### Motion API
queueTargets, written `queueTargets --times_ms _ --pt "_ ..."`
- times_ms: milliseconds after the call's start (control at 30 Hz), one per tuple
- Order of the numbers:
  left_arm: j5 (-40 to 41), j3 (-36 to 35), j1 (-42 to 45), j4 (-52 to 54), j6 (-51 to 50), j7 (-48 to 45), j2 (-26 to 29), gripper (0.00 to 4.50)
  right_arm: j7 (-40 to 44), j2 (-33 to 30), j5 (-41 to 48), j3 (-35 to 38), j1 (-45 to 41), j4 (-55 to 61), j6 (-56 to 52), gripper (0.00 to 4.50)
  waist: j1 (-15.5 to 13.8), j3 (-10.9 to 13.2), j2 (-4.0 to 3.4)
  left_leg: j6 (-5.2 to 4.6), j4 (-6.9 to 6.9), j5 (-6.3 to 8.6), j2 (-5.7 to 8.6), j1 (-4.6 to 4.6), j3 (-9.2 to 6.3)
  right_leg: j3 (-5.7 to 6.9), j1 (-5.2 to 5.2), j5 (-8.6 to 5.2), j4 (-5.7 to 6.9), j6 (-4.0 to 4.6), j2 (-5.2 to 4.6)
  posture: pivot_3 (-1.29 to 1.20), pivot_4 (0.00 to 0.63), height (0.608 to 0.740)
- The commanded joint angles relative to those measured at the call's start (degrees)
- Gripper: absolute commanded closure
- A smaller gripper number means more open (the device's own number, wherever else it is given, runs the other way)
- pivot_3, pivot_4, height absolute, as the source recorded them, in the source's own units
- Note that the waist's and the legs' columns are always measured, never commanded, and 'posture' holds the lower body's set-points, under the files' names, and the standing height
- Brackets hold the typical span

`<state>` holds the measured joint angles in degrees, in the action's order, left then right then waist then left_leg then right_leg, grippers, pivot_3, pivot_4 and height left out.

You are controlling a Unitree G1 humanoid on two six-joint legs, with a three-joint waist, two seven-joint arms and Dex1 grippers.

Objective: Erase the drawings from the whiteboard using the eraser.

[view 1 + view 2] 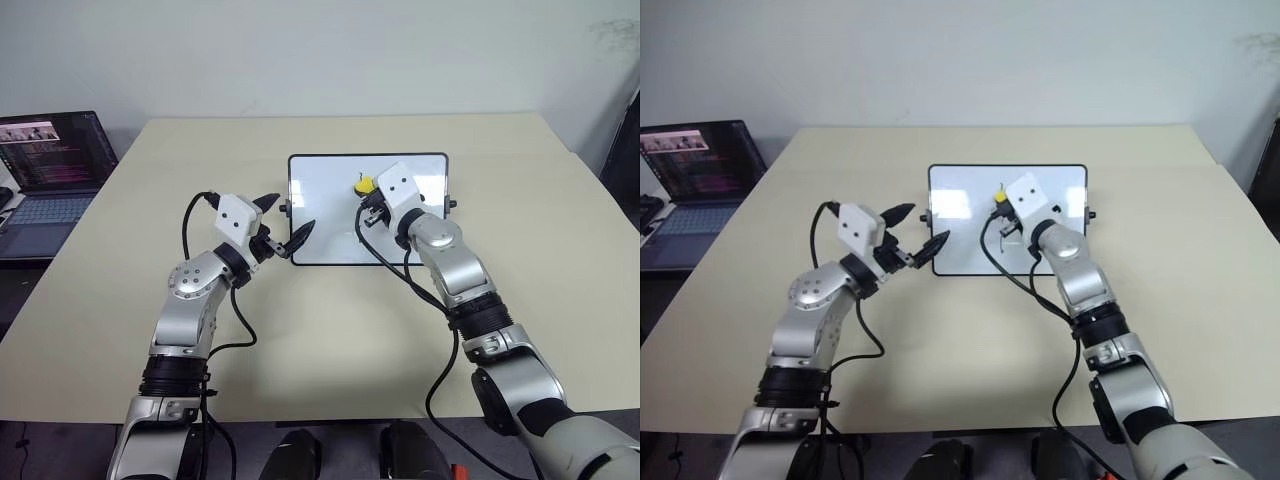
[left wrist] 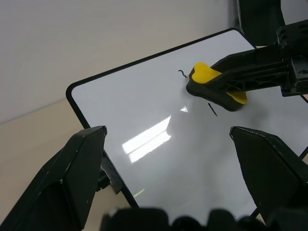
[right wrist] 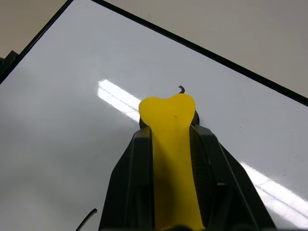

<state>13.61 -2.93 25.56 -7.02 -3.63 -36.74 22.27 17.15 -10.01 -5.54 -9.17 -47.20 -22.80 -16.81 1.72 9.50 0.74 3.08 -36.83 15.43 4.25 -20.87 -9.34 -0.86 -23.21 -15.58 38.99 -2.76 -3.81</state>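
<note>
Table (image 1: 300, 330): whiteboard (image 1: 330, 225), right tool (image 2: 214, 84) clamping eraser (image 3: 171, 144).

Bare table (image 1: 520, 200) flanks the whiteboard (image 1: 330, 215); laptop (image 1: 50, 170) possibly blocks far-left.

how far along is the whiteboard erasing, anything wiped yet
Done: the right gripper is shut on the eraser and has it down on the whiteboard. In hand: the eraser sits between two marks, covering the middle of the column. Left: a hooked stroke and a straight stroke are on the board unwiped. Whether a mark under the eraser is gone cannot be told. The left gripper hangs open at the board's edge.
</note>
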Motion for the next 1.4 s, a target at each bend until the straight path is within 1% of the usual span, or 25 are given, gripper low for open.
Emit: queueTargets --times_ms 33,200,400,767,933,1100,1267,1400 --pt "0.45 -0.70 1.12 0.94 0.93 0.14 0.00 0.00 -0.92 -2.17 -0.85 1.67 0.86 -0.06 -1.79 3.67 -0.05 -0.01 0.01 -0.01 -0.01 0.00 0.00 0.00 0.00 0.00 0.01 0.01 0.00 -0.01 0.00 0.00 0.150 0.740" --pt "0.52 -0.89 0.83 1.19 0.90 0.14 0.18 0.00 -0.57 -2.81 -0.45 1.56 1.73 2.65 -3.36 3.67 -0.01 -0.01 0.02 -0.02 -0.03 0.01 -0.01 0.00 0.00 -0.02 0.02 0.02 0.00 -0.01 0.00 0.00 0.150 0.740" --pt "0.44 -0.83 1.08 0.97 0.90 0.07 0.25 0.00 -1.47 0.54 0.83 1.72 -0.66 5.85 -4.42 3.67 0.12 -0.01 0.02 -0.01 -0.02 0.00 -0.02 -0.01 -0.02 -0.05 -0.01 0.02 0.00 -0.01 0.01 0.00 0.150 0.740" --pt "0.29 -0.72 1.40 0.66 1.07 -0.16 0.35 0.00 -2.71 4.51 -0.27 0.40 -4.77 2.54 0.63 3.67 0.68 0.00 0.01 0.11 0.18 -0.03 -0.04 -0.08 0.02 -0.11 -0.19 0.02 -0.10 0.00 0.01 0.00 0.150 0.740" --pt "0.29 -0.69 1.40 0.77 1.05 -0.13 0.33 0.00 -2.58 4.16 -1.98 -0.99 -6.02 -2.64 3.10 3.67 0.68 0.00 0.01 0.09 0.18 -0.02 -0.03 -0.09 0.02 -0.11 -0.20 0.02 -0.12 0.00 0.01 0.00 0.150 0.740" --pt "0.31 -0.68 1.28 1.19 0.93 -0.01 0.32 0.00 -2.90 3.11 -3.84 -1.77 -7.45 -7.00 3.28 3.67 1.00 0.00 0.01 0.06 0.18 -0.01 -0.03 -0.08 0.04 -0.13 -0.21 0.02 -0.09 0.00 0.01 0.00 0.150 0.740" --pt "0.43 -0.51 1.23 1.41 0.82 -0.02 0.08 0.00 -3.47 2.32 -5.04 -2.21 -7.34 -7.73 2.64 3.67 1.05 0.00 0.01 0.03 0.16 0.01 -0.03 -0.07 0.02 -0.11 -0.18 0.02 -0.05 0.00 0.02 0.00 0.150 0.740" --pt "0.41 -0.41 1.17 1.42 0.79 0.02 -0.05 0.00 -2.89 2.10 -5.21 -2.13 -6.07 -6.00 1.95 3.67 1.04 0.00 0.01 0.03 0.13 0.00 -0.03 -0.06 0.01 -0.11 -0.15 0.02 -0.04 0.00 0.02 0.00 0.150 0.740"
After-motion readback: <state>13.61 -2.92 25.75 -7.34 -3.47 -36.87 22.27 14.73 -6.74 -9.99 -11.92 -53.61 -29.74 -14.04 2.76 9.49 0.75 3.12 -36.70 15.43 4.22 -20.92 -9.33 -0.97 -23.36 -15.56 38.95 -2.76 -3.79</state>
